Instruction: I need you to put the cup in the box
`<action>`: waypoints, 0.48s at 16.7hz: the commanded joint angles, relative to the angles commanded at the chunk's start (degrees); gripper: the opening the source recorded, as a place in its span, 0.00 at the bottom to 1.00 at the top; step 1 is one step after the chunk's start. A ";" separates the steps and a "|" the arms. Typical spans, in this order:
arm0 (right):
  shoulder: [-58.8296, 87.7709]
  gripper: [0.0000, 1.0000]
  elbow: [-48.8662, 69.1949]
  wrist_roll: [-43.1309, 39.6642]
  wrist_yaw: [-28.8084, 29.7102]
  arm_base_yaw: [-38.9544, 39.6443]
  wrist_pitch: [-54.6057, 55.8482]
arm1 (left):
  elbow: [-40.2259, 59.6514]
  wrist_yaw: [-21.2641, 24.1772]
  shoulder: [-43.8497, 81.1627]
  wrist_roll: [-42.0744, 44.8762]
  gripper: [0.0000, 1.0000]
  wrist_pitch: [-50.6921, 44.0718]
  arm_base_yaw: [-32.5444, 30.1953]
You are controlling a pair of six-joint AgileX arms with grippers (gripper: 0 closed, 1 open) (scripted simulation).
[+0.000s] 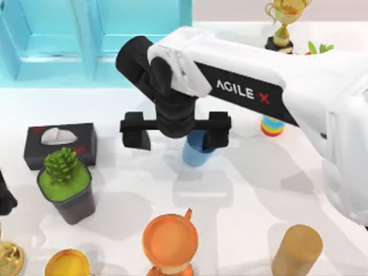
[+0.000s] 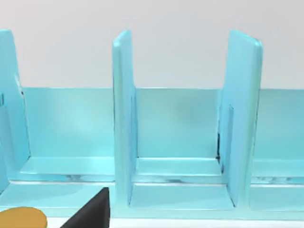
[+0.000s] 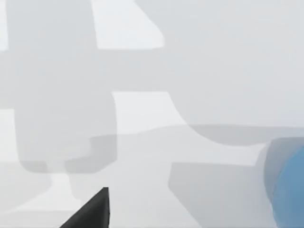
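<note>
The right gripper [image 1: 175,129] hangs over the middle of the white table [image 1: 247,190], its two black fingers [image 1: 135,131] spread wide apart and holding nothing. The small plain blue handleless cup [image 1: 194,154] stands upright on the table, between the gripper's two fingers, close against the right-hand one. In the right wrist view the cup [image 3: 289,183] sits at the picture's edge, off the gripper's centre line.

Risk: if the gripper closes from this position, that finger would likely push the cup inward. The cause is the sideways offset; no shift to the right appears necessary before closing.

The light blue partitioned box [image 1: 98,40] stands at the far left edge, its compartments [image 2: 178,137] open and unoccupied. Open table lies between cup and box. The black tissue box [image 1: 59,144] and the potted green plant [image 1: 64,184] stand left, the orange handled mug [image 1: 170,240] and tan cylinder [image 1: 297,250] near, a rainbow-striped toy [image 1: 272,126] right, all apart from the cup.

The left arm [image 1: 6,198] is parked at the left edge; I cannot tell its gripper's state.
</note>
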 joint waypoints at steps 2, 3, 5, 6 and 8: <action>0.00 1.00 0.00 0.00 0.00 0.00 0.00 | 0.00 0.00 0.00 0.00 1.00 0.00 0.00; 0.00 1.00 0.00 0.00 0.00 0.00 0.00 | 0.00 0.00 0.00 0.00 1.00 0.00 0.00; 0.00 0.85 0.00 0.00 0.00 0.00 0.00 | 0.00 0.00 0.00 0.00 1.00 0.00 0.00; 0.00 0.77 0.00 0.00 0.00 0.00 0.00 | 0.00 0.00 0.00 0.00 1.00 0.00 0.00; 0.00 0.62 0.00 0.00 0.00 0.00 0.00 | 0.00 0.00 0.00 0.00 1.00 0.00 0.00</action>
